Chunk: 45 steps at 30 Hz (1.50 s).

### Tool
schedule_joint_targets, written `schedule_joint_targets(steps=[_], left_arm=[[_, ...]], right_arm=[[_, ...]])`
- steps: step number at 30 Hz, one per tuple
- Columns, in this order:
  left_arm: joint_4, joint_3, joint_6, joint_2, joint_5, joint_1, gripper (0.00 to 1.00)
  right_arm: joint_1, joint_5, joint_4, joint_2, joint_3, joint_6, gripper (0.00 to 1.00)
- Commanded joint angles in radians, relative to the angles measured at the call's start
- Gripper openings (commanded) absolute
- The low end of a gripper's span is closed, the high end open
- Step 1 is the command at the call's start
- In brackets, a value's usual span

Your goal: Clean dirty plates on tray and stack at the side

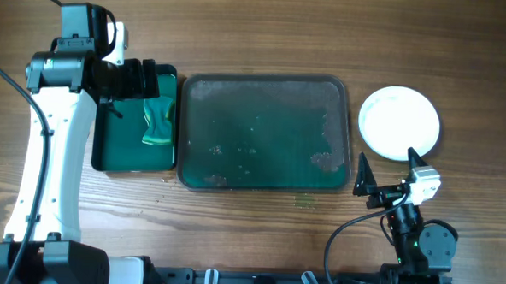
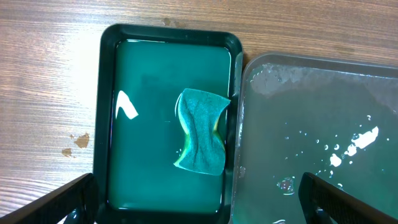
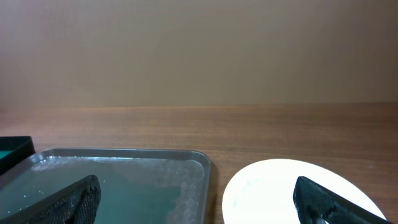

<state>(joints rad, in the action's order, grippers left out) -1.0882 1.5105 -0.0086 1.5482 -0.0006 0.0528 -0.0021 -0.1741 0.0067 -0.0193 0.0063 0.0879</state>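
Overhead and wrist views. The tray (image 1: 263, 117) lay at the middle of the desk (image 1: 266, 40), its long side running left to right. You could see a film of water over its floor, with pale foam (image 1: 327, 158) along the far rim and near its right wall. The plates (image 1: 399, 123) sat on the desk just right of the tray's far right corner, apart from its rim. They showed as one white disc from above, so you could not tell how many were stacked. The small tray (image 1: 120, 153) stood against the tray's left side and also held liquid. In it a teal sponge (image 1: 158, 123) with a yellow-green edge lay flat against the right wall. Your left hand (image 1: 140, 80) hung above the small tray, fingers spread wide and holding nothing. Your right hand (image 1: 386, 155) was beside the near edge of the plates, fingers likewise apart and empty, pointing toward the far side of the desk.
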Motion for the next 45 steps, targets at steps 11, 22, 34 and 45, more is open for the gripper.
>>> schedule_joint_targets(steps=[11, 22, 34, 45], left_arm=[[0.602, -0.549, -0.004, -0.543, 0.154, -0.012, 1.00], [1.034, -1.228, -0.006, -1.154, 0.076, -0.100, 1.00], [1.070, -1.461, -0.006, -1.466, 0.043, -0.105, 1.00], [1.013, -1.505, -0.006, -1.545, 0.048, -0.106, 1.00]], right_arm=[[0.005, 0.020, 0.005, 0.008, -0.001, -0.009, 1.00], [0.005, 0.021, 0.005, 0.008, -0.001, -0.009, 1.00], [0.005, 0.020, 0.005, 0.008, -0.001, -0.009, 1.00], [0.005, 0.020, 0.005, 0.008, -0.001, -0.009, 1.00]])
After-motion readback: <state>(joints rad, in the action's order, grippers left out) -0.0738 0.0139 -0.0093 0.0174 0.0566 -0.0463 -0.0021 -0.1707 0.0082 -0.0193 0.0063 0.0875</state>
